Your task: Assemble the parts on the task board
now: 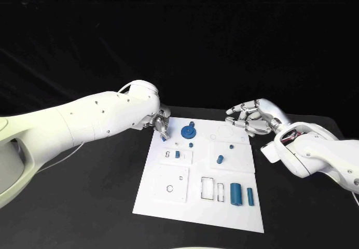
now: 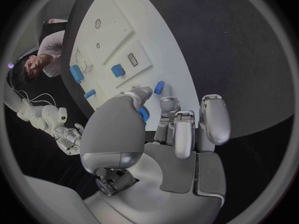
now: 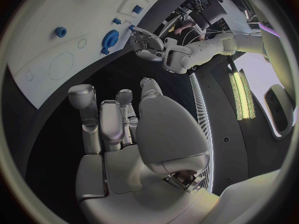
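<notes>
One small blue part [image 1: 164, 138] is between my left hand's fingers over the far-left edge of the task board [image 1: 172, 207], about to be grasped, while my right hand [image 1: 250, 117] hovers unloaded, fingers apart, off the far-right corner

White smooth-shelled arms [image 1: 82, 122], silver many-fingered hands [image 1: 250, 116], dark screws

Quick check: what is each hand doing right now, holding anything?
Left hand: closing in on a small blue part, not yet holding it, at the task board edge.
Right hand: holds nothing, fingers curled, beside the board.
</notes>
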